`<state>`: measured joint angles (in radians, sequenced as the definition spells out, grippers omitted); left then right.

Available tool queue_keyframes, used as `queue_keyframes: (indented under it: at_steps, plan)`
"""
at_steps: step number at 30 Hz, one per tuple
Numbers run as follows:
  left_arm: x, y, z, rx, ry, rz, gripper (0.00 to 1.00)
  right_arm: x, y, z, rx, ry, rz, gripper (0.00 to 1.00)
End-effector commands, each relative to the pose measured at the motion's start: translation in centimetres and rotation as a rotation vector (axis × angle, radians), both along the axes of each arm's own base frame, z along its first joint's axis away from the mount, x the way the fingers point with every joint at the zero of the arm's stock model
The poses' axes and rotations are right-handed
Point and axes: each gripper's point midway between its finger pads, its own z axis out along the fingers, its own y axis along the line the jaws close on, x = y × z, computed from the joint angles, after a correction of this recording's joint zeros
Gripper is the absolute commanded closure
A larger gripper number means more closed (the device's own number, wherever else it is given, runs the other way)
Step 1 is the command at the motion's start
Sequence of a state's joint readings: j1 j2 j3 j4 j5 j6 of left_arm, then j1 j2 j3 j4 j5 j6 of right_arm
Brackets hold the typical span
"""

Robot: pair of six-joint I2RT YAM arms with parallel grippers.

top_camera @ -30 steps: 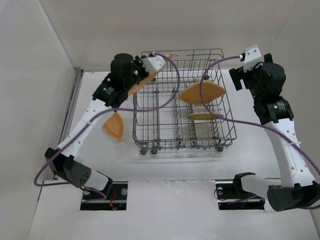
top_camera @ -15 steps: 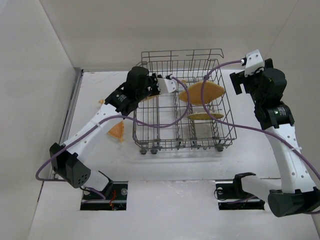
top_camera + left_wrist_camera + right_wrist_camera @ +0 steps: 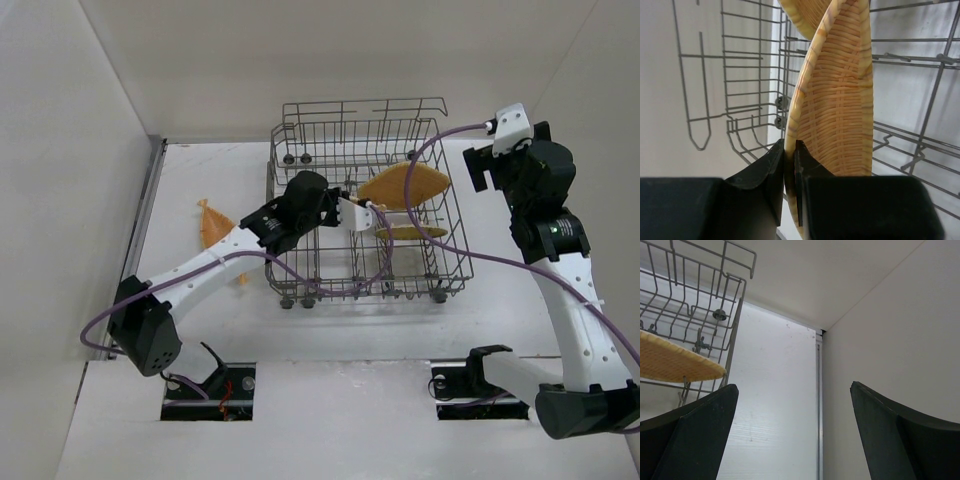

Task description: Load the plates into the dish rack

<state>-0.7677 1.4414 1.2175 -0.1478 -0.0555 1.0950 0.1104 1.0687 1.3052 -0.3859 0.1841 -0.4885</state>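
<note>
There are four plates, one rack and two claws.

Nearest, the first plate point(image 3: 212, 228) lies on the table point(image 3: 330, 330), left of the rack point(image 3: 366, 284) and partly hidden under the left arm.

The left arm reaches over the rack's left side. Its left claw point(image 3: 790, 144) is over the middle of the rack, jaws nearly closed and pinching the rim of the second plate point(image 3: 840, 125). Whether this plate's lower edge rests on the rack floor cannot be told.

The other two are in the right half of the rack. The third plate point(image 3: 410, 232) is the nearer, seen almost edge-on. The fourth plate point(image 3: 405, 186) is farther back and tilted, showing more of its face, just beside the left claw.

Farthest, the right claw point(image 3: 793, 386) hangs off the rack's far right corner, above the table. Its jaws are spread wide and grip nothing.
</note>
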Motion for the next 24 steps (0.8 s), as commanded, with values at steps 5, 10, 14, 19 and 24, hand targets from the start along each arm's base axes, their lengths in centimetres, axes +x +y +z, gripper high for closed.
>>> queue_keyframes:
  at_steps: [5,10,14,19,24]
  plan:
    - [2.9,-2.8,9.2,-0.116,-0.236,-0.027,0.97,-0.9,-0.7,1.4,0.018,-0.074,-0.03,0.0]
    - [4.5,-3.4,11.2,-0.108,-0.298,-0.05,0.97,-1.0,-0.8,0.8,0.019,-0.065,-0.035,0.0]
    - [6.7,-3.3,11.6,-0.099,-0.331,-0.03,0.97,-1.0,-1.1,0.7,0.026,-0.067,-0.042,0.0]
    - [9.1,-3.3,10.5,-0.099,-0.343,0.0,0.97,-0.9,-1.3,0.0,0.024,-0.046,-0.045,0.0]
    - [11.0,-3.1,8.4,-0.083,-0.34,0.003,0.97,-0.6,-1.3,0.1,0.018,-0.04,-0.043,0.0]
